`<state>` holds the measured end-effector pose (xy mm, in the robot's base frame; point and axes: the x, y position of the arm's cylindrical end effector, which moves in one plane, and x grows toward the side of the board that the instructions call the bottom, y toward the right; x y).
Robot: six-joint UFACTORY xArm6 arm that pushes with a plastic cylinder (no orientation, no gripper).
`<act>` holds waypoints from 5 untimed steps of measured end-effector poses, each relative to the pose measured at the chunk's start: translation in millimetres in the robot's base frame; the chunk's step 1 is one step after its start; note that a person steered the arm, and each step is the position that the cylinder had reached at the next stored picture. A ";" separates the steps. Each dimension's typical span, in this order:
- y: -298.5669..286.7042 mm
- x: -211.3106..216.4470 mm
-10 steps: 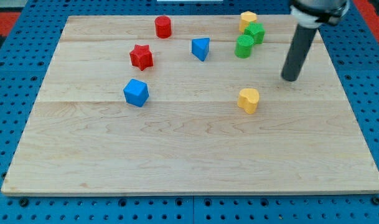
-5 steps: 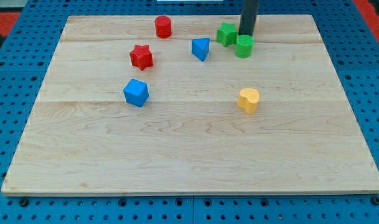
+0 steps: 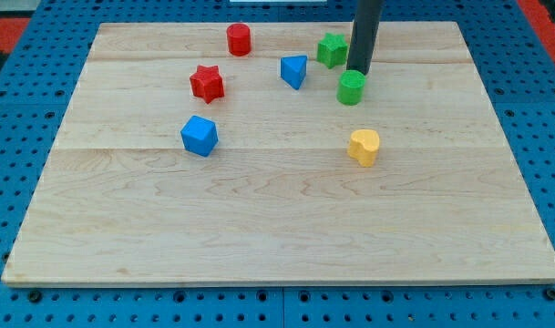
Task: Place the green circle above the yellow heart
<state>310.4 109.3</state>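
My tip (image 3: 358, 72) is touching the far side of the green circle (image 3: 351, 88), likely light and free-sliding, above the yellow heart (image 3: 364, 147); there is no pincer here.

Dark rod upright near the view's top, my tip (image 3: 357, 72) seemingly on the board.

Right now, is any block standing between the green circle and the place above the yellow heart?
No. The board between the green circle and yellow heart is bare; my tip sits just behind the circle.
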 end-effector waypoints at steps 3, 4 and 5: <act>-83.2 29.3; -89.4 69.7; -85.6 106.8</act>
<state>417.2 23.8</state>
